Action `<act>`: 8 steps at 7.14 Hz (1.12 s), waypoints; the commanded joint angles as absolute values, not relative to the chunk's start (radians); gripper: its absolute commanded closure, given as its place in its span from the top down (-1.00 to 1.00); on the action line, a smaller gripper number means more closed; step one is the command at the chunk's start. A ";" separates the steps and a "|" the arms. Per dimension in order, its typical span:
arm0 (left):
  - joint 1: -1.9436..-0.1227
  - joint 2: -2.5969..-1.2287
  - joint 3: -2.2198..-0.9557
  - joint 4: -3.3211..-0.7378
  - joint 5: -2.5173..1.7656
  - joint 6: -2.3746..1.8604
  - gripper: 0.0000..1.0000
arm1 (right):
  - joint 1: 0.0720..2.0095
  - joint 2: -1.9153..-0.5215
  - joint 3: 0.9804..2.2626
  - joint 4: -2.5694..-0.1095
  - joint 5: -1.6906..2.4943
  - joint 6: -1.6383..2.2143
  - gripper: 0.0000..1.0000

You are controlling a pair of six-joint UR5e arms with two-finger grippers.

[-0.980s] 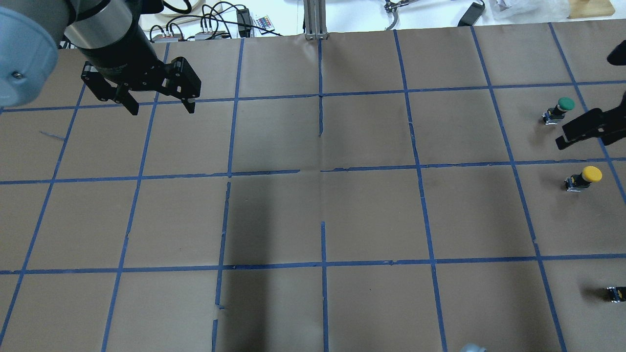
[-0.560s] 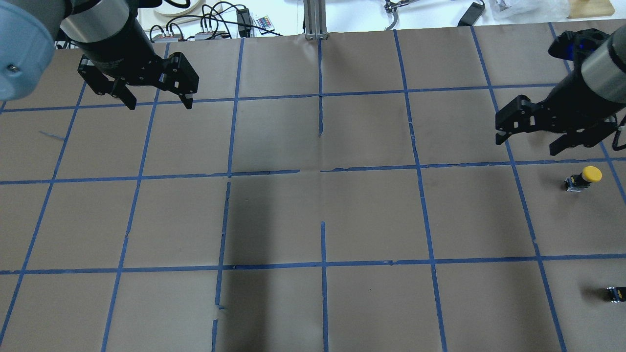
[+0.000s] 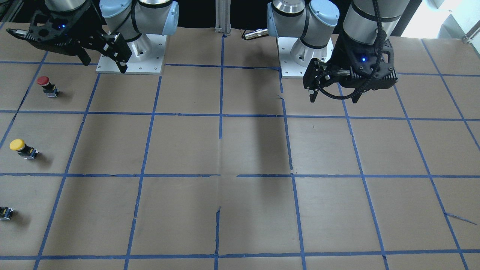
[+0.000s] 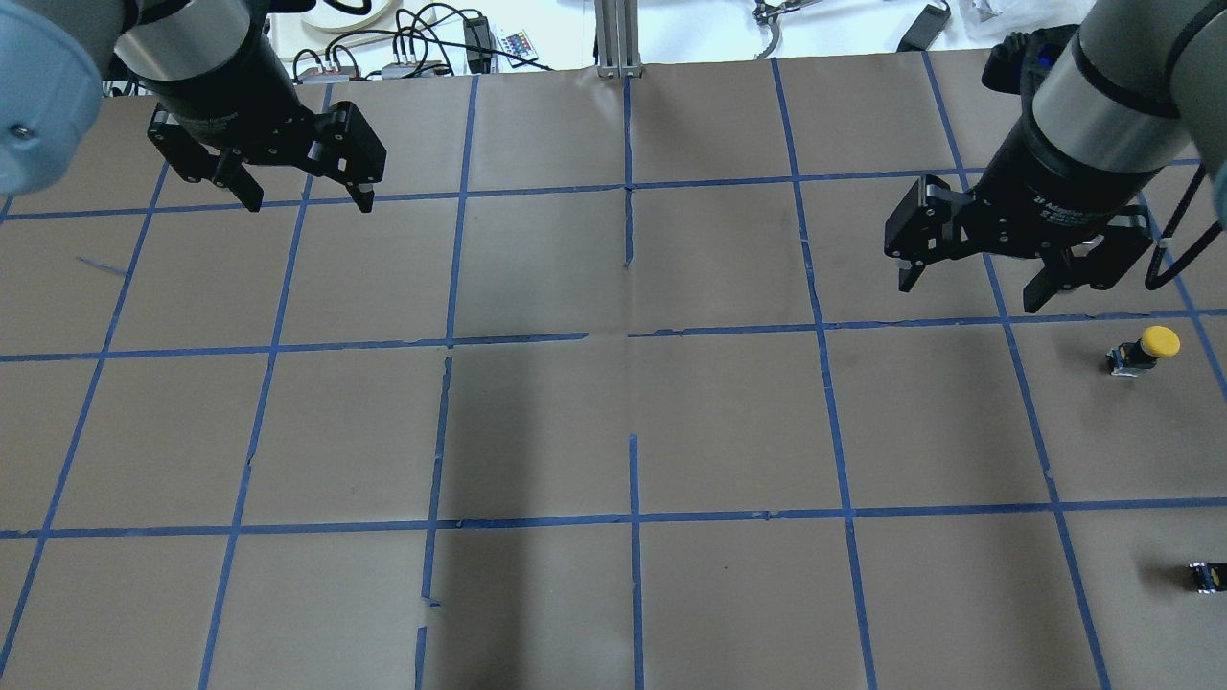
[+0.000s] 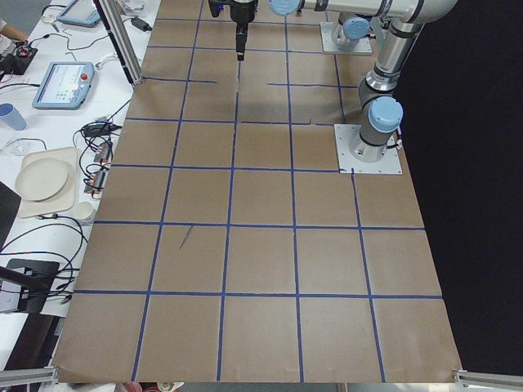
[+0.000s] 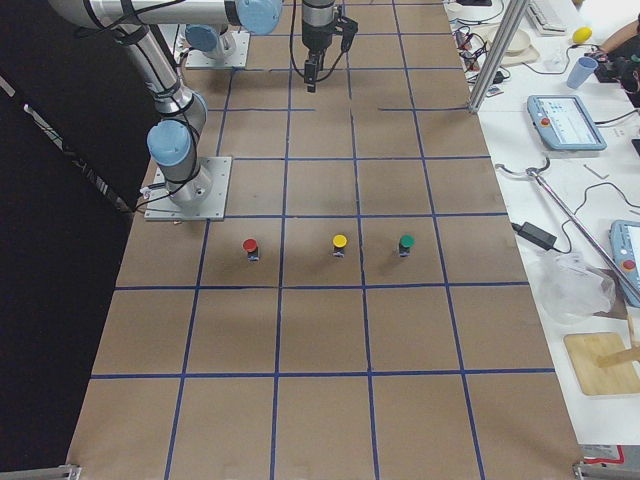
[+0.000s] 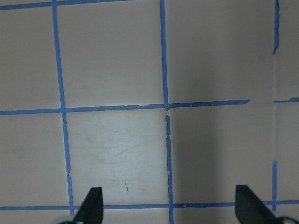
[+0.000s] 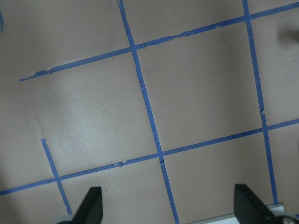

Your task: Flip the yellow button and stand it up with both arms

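Note:
The yellow button stands cap up on its dark base at the table's right side, and it also shows in the front-facing view and the exterior right view. My right gripper is open and empty, and hangs above the table to the left of the button and slightly beyond it. It shows in the front-facing view too. My left gripper is open and empty over the far left of the table. Both wrist views show only brown paper between wide-apart fingertips.
A red button and a green button flank the yellow one in a row; my right arm hides the green one in the overhead view. A small dark block sits at the right edge. Blue tape grids the brown table.
My right arm has swung in from the right edge toward the left and now covers the green button. My left gripper has drifted slightly farther away. The yellow button has not moved.

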State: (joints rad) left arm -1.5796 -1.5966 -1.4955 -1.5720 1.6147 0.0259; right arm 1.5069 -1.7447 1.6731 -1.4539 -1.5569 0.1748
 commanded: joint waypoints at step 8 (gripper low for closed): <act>-1.577 -1.583 -1.506 -1.581 1.601 0.029 0.99 | 1.543 -1.736 1.718 -1.466 -1.557 0.161 1.00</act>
